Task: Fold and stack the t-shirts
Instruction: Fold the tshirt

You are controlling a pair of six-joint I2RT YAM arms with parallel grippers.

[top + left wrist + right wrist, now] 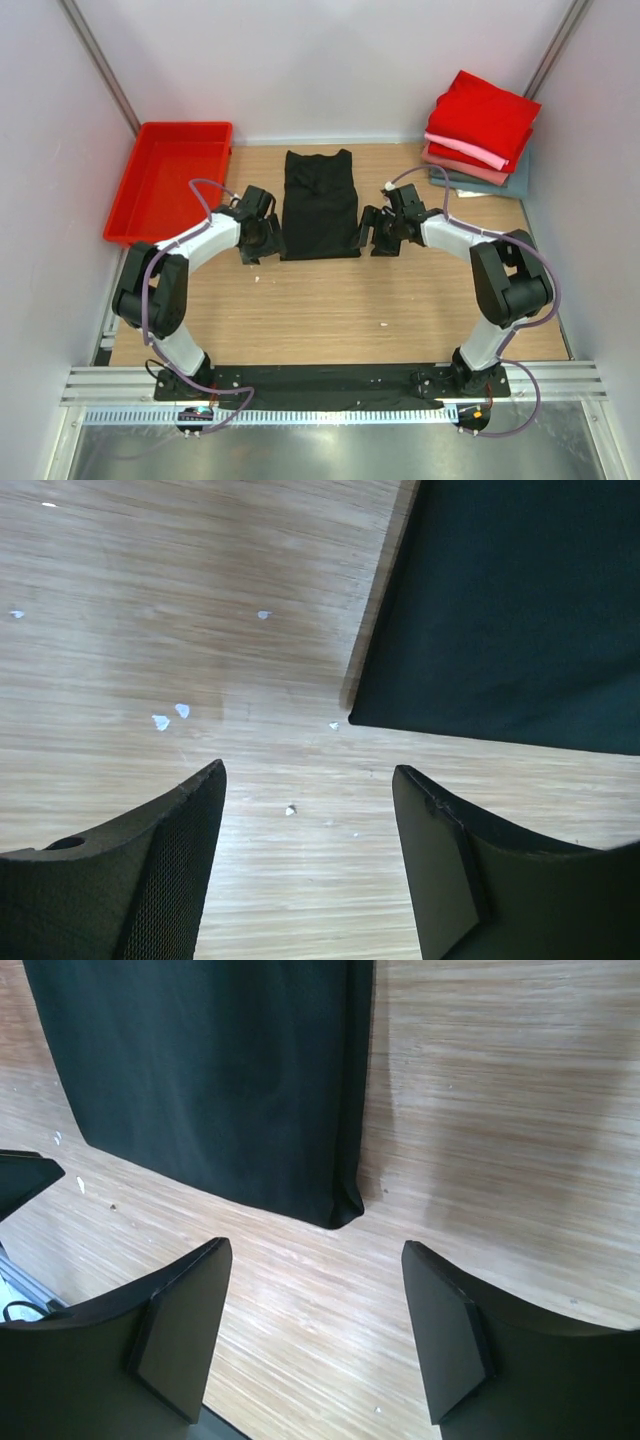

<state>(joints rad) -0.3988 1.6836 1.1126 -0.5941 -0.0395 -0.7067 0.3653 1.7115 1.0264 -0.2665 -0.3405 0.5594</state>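
Observation:
A black t-shirt point(320, 205) lies flat in a long folded rectangle on the wooden table point(330, 300). Its near left corner point(500, 620) shows in the left wrist view, its near right corner point(230, 1080) in the right wrist view. My left gripper point(262, 240) hovers open just left of the shirt's near edge, nothing between its fingers point(170, 850). My right gripper point(375, 238) stands open just right of the same edge, also empty. A stack of folded t-shirts point(480, 135), bright red on top with pink and grey-teal below, sits at the back right.
A red plastic tray point(170, 180) rests at the back left, partly off the table edge. White walls close in on both sides and the back. Small white specks point(170, 716) dot the wood near the left gripper.

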